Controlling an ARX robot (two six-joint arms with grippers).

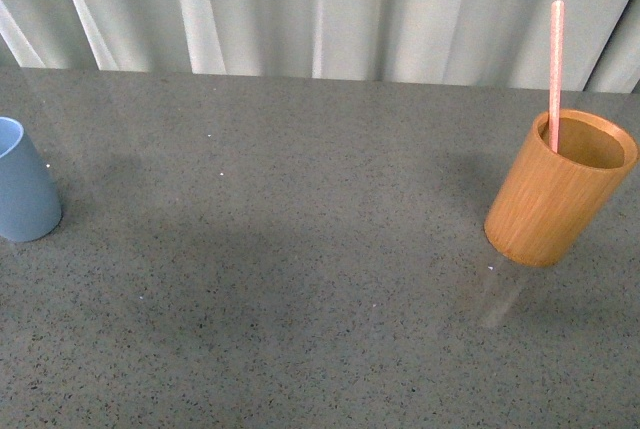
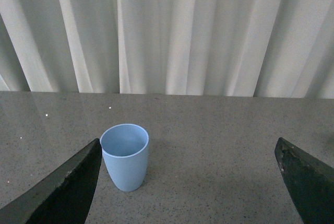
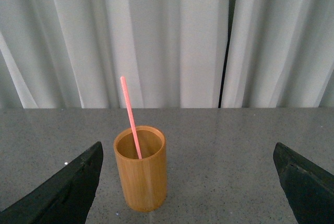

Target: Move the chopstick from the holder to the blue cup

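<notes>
- Pink chopstick standing near-vertical in holder, far right of tabletop (blue cup far left).
- Nearer: right tool, spread wide, empty, facing holder.
- Also wide apart, empty: left tool.

Pink chopstick, honey-brown holder with faint vertical wood grain, plain matte light blue cup, dark grey table flecked with fine black and white specks, off-white curtain with grey fold shadows, left gripper and right gripper with matte black jaws.
</notes>
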